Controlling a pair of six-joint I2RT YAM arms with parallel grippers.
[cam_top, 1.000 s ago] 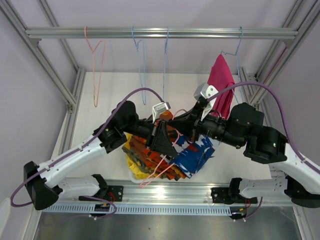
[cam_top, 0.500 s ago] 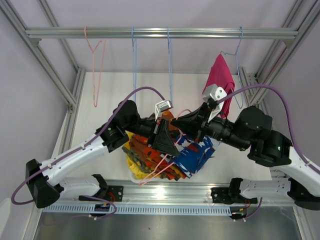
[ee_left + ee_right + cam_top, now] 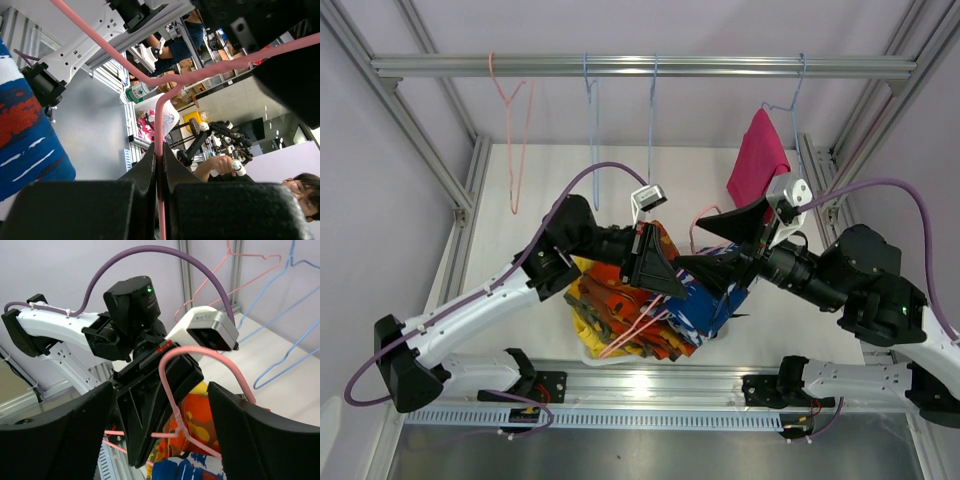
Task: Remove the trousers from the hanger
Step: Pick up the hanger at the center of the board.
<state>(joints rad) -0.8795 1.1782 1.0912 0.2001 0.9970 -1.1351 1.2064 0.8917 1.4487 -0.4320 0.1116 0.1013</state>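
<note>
Two left fingers [image 3: 142, 175] pinch pink hanger [image 3: 159, 120]; magenta trousers [image 3: 757, 165] — overhead only.

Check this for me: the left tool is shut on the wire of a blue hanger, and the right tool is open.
The colour is wrong. The left wrist view shows the left tool shut on the wire of the pink hanger, not a blue one. The right tool is open, as you said.

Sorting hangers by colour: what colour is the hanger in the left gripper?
Pink; the hanger shows best in the left wrist view.
</note>
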